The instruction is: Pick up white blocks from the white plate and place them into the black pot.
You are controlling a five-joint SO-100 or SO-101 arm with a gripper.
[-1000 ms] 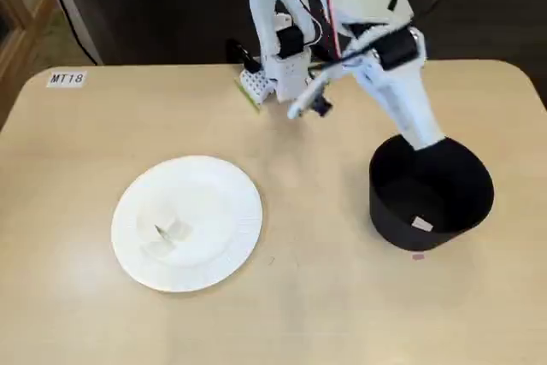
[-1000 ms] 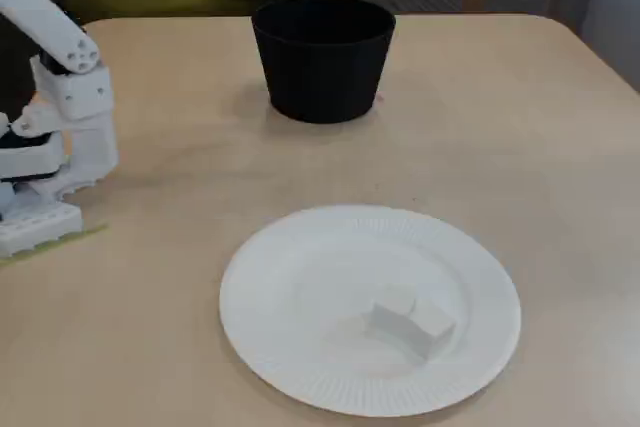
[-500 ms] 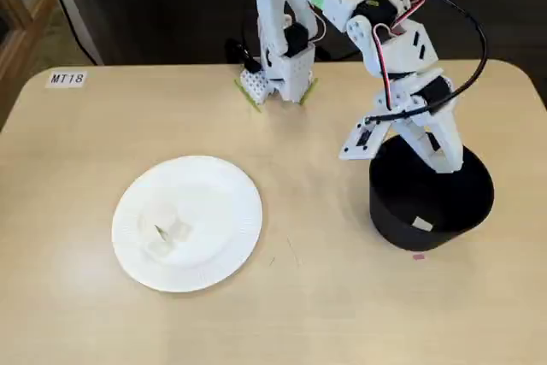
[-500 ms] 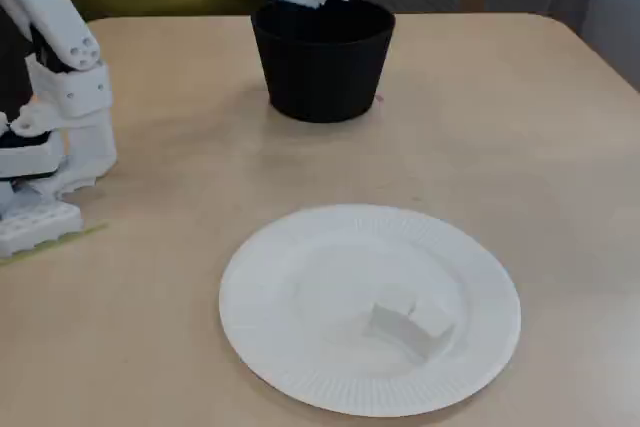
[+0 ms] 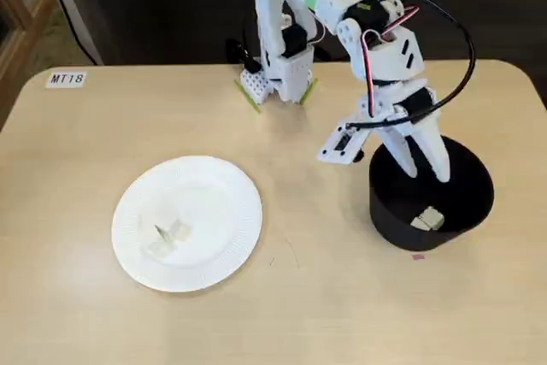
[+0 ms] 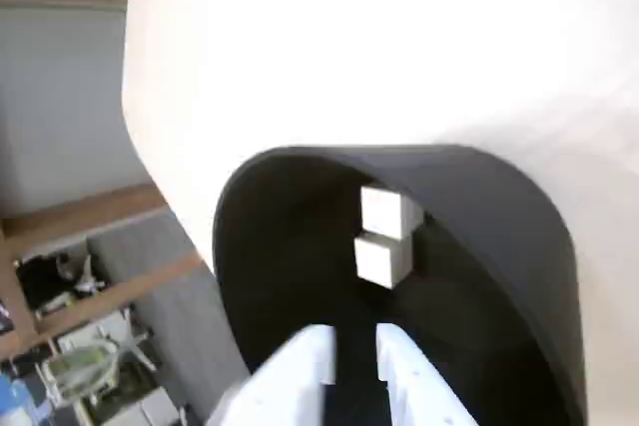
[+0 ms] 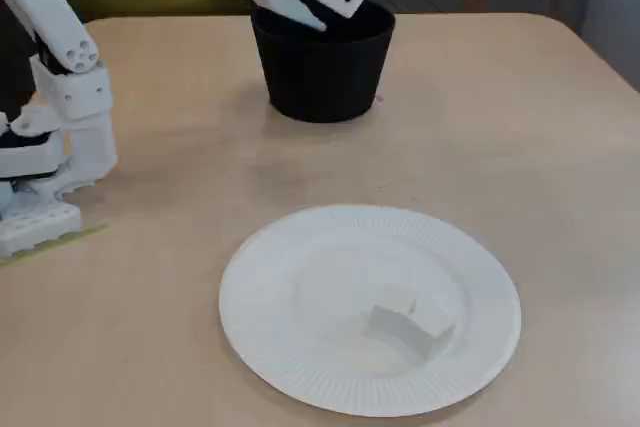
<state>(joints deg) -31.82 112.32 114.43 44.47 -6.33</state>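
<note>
Tabletop (image 5: 85, 314): end effector (image 5: 425, 168) open over black pot (image 5: 385, 211); second white block (image 6: 382, 259) now inside.

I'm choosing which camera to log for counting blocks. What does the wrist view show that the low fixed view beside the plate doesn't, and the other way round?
Only the wrist view looks down into the black pot and shows two white blocks lying on its floor, one touching the other.

Only the low fixed view shows the white plate with the blocks left on it, clustered together so their number is hard to tell, plus the arm's base. The pot's inside is hidden there.

Both show the pot and the gripper over its mouth, with nothing between the fingers.
</note>
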